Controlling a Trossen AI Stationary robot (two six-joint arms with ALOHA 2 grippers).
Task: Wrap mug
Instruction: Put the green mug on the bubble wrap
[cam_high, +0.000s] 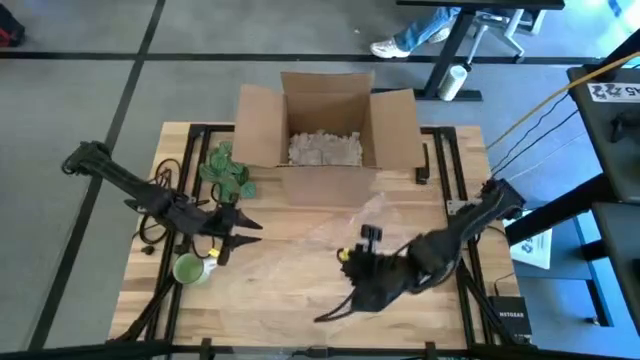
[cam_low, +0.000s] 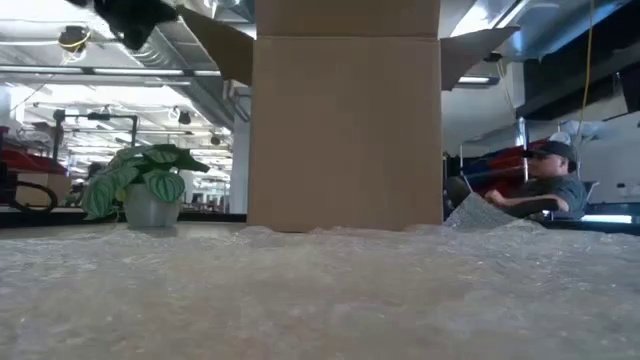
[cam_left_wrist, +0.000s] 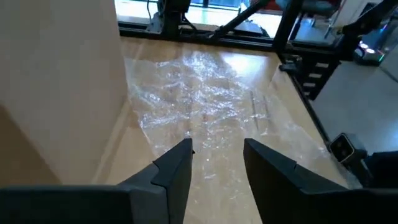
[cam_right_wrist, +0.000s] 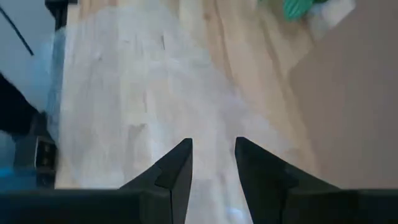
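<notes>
Fingers parted on the left gripper (cam_left_wrist: 217, 163), a clear gap between the two dark tips, nothing pinched; below them bare wood and crinkled bubble wrap (cam_left_wrist: 199, 93). Same story at the right gripper (cam_right_wrist: 213, 163): tips spread, empty, hovering over the hazy sheet.

From overhead, left gripper (cam_high: 240, 232) at left of centre, aimed toward mid-frame, arm stretched back to the left table edge. Just below and left of it, the green mug (cam_high: 190, 268) standing on the wooden table (cam_high: 300, 300), apart from the fingers. Right gripper (cam_high: 335, 308) low in the frame right of centre, arm folded back toward the right edge, fingertips hard to separate from the dark wrist there.

Bubble wrap nearly invisible from above, only a pale sheen mid-table (cam_high: 340, 235); at table height, filling the whole foreground (cam_low: 320, 300). Mug not visible in either wrist picture, nor at table height.

Open cardboard box (cam_high: 325, 125) at upper centre, pale crumpled filling inside; from table height only its front wall (cam_low: 345, 130), contents hidden. Potted plant (cam_high: 228, 172) beside the box's left flap, also at left of the level shot (cam_low: 145, 185). Seated person (cam_low: 545, 190) at far right of that shot, partly cut off behind the wrap.
</notes>
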